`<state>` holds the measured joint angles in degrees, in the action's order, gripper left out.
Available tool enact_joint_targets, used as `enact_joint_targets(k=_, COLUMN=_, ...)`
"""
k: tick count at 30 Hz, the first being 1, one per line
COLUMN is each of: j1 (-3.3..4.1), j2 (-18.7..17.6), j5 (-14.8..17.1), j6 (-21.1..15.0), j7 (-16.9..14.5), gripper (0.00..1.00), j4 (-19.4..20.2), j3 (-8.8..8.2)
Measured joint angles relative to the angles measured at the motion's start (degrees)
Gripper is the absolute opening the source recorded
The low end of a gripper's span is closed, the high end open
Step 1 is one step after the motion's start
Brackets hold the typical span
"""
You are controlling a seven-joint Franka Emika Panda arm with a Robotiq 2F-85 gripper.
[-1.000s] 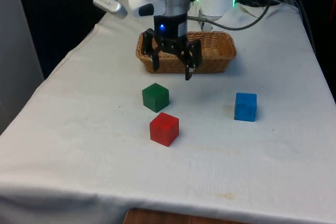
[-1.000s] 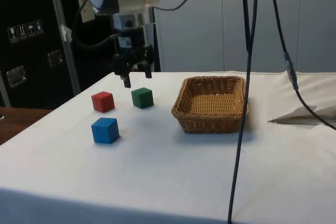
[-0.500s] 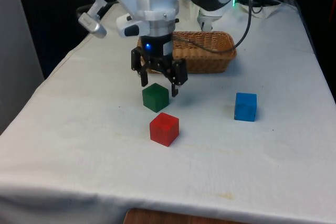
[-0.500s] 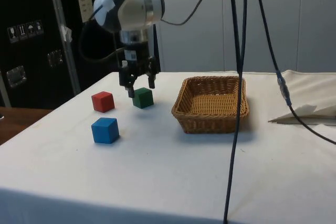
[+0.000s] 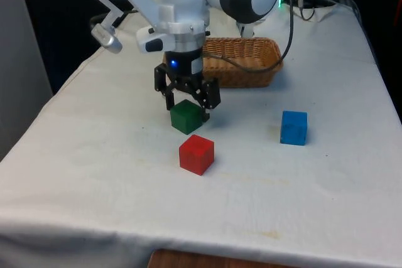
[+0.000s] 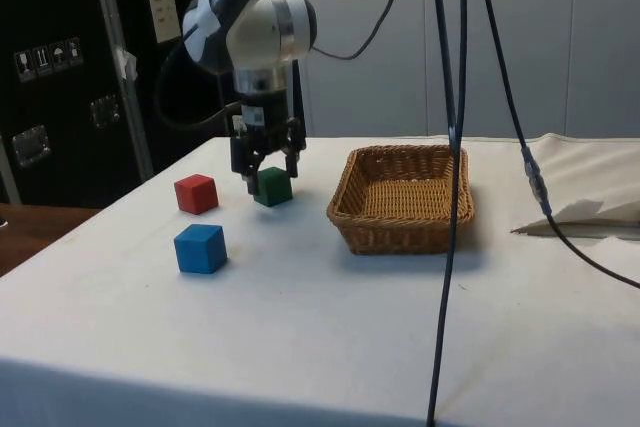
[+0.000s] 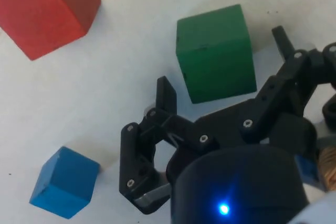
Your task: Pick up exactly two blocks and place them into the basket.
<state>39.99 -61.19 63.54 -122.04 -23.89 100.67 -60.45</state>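
- I have the gripper (image 5: 186, 106) spread wide, straddling the green block (image 5: 186, 117) so each finger faces a flat side; nothing grasped yet.
- Green block sits on the cloth, just beyond the red block (image 5: 196, 154); blue block (image 5: 294, 127) well apart, on the front view's right.
- Basket (image 5: 264, 61) waits empty at the far end.

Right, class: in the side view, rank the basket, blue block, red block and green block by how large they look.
1. basket, clearly largest.
2. blue block.
3. red block and green block, about alike.
The blue block sits nearest the camera, so its lead may only be nearness; all three blocks could match.
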Motion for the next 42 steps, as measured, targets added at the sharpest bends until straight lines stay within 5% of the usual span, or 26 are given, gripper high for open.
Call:
enact_joint_targets(k=5, j1=-0.11, j2=-0.23, j5=0.23, j6=-0.46, j7=-0.06, gripper=1.0, j4=-0.06, j3=0.0)
enact_joint_targets(k=7, j1=-0.06, j2=-0.23, j5=0.23, j6=-0.63, j7=0.0, gripper=0.8, j4=0.0, j3=0.0)
enact_joint_targets(k=8, j1=-0.06, j2=-0.23, j5=0.23, j6=-0.74, j7=0.06, gripper=0.8, j4=0.0, j3=0.0)
enact_joint_targets(k=15, j1=0.06, j2=-0.23, j5=0.23, j6=-1.2, j7=0.34, gripper=0.0, j4=0.17, j3=0.0)
enact_joint_targets(k=27, j1=0.34, j2=-0.11, j5=0.23, j6=-1.49, j7=0.74, gripper=0.0, j4=0.52, j3=-0.4)
enact_joint_targets(k=34, j1=2.35, j2=2.69, j5=-0.46, j6=-0.52, j7=1.26, gripper=0.0, j4=3.15, j3=-2.69)
enact_joint_targets(k=42, j1=3.84, j2=6.82, j5=-2.58, j6=0.11, j7=2.41, gripper=0.0, j4=5.79, j3=-4.47)
